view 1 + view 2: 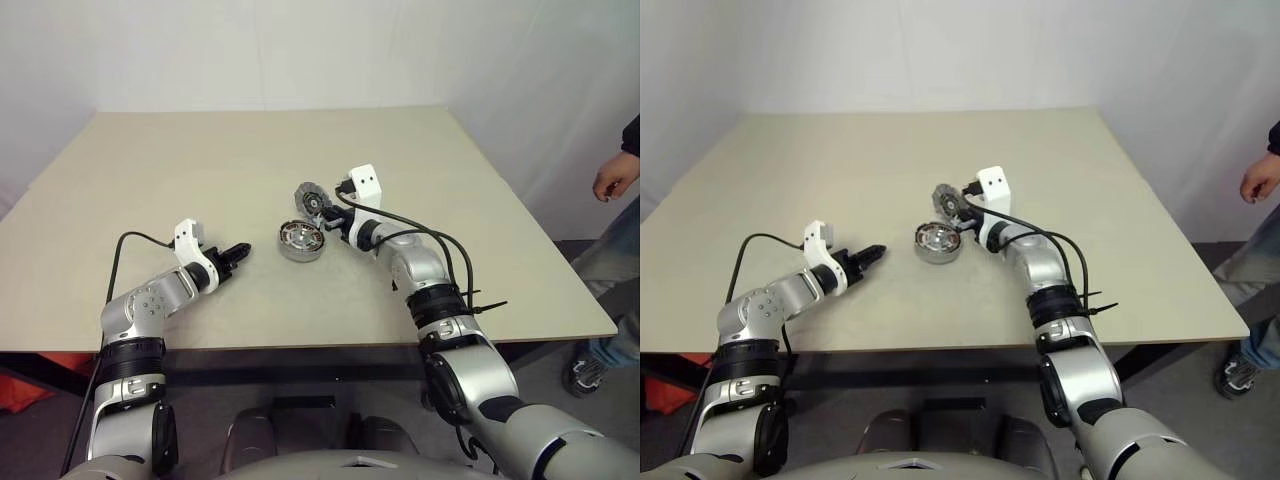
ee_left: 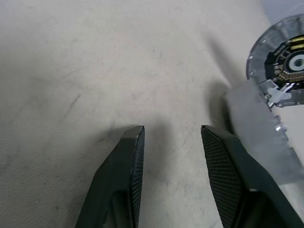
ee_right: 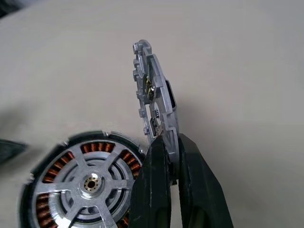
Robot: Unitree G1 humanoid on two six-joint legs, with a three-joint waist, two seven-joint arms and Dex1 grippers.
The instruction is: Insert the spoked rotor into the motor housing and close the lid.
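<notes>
The motor housing rests on the table near its middle, copper windings showing inside. Within it lies the spoked rotor, silvery, its hub centred. The lid, a grey notched disc, stands on edge in the air just behind and right of the housing. My right gripper is shut on the lid's lower rim. My left gripper hovers low over the table left of the housing, a short gap away. It is open, and nothing lies between its fingers.
A person stands beyond the table's right edge, with a hand and a shoe visible. The rest of the tan tabletop is bare. The front edge runs close to my arms.
</notes>
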